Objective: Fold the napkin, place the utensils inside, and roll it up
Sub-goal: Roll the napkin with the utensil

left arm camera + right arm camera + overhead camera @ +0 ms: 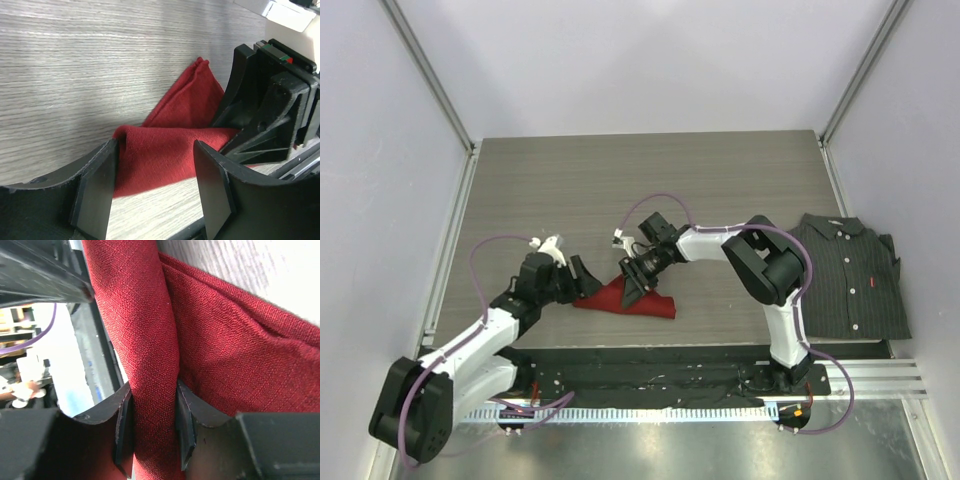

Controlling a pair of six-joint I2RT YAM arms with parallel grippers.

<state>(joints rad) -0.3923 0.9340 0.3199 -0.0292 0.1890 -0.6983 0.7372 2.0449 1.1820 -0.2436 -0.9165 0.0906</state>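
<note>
Napkin (638,303) lies bunched and partly folded on the table (620,190), near its near edge, between my two hands. My right hand (152,420) is clamped on a raised ridge of the red cloth, pinched tight between both fingers. My left hand (155,170) is released: its fingers are spread, a fold of the napkin sits between them, and there's a gap on one side. Step in hand, I judge: the rolling up, not finished, since the cloth reads as a rough triangle with a hump rather than a tight roll. Next move calls for the left to get a grip on its edge and both to go on rolling the cloth up. Counts: one napkin, two hands, one dark striped shirt (845,275) well off to the right, and no utensils visible in any view.
</note>
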